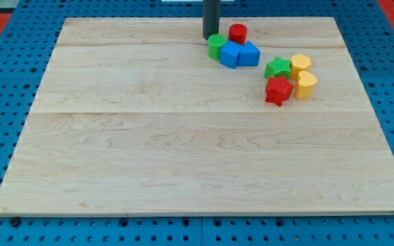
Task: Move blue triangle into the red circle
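Observation:
The blue triangle (pixel 250 53) lies near the board's top centre, touching a blue cube (pixel 230 55) on its left. The red circle (pixel 237 33) stands just above them, close to both. A green circle (pixel 216 46) touches the blue cube's left side. My tip (pixel 211 37) is at the view's top, just above and left of the green circle and left of the red circle, about 55 px left of the blue triangle.
To the right lies a second cluster: a green star (pixel 277 67), a red star (pixel 278 90), a yellow hexagon (pixel 300 65) and a yellow heart-like block (pixel 306 84). The wooden board (pixel 183 150) sits on a blue pegboard.

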